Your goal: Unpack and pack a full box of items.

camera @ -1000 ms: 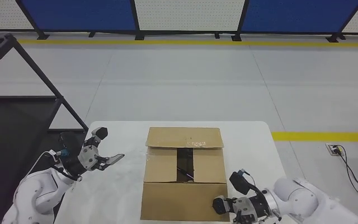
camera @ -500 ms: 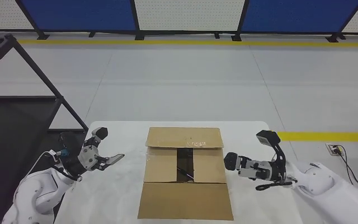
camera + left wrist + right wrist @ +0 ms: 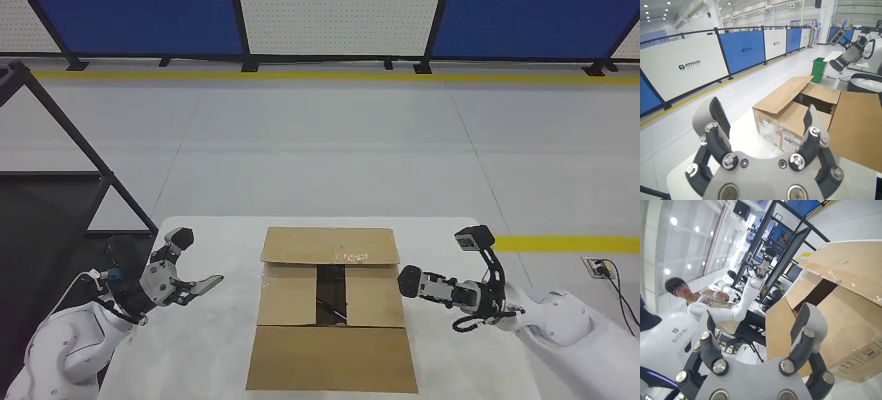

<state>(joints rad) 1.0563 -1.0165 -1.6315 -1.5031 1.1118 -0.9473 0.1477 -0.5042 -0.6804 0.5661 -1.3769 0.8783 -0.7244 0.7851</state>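
Brown cardboard box (image 3: 330,360), white table (image 3: 215,330), silver left tool (image 3: 763,108) with black textured pads (image 3: 719,115), green bin (image 3: 818,70).

Print out at twelve o'clock beyond the table (image 3: 225,350): a logo and one word on the white panel (image 3: 689,64), and the same again on the blue panel (image 3: 746,49). Now the box (image 3: 791,117), nine o'clock side: a barcode label (image 3: 791,140) and upright-arrow marks (image 3: 762,118), with lettering too small to read. Three o'clock side: more arrow marks (image 3: 865,353).
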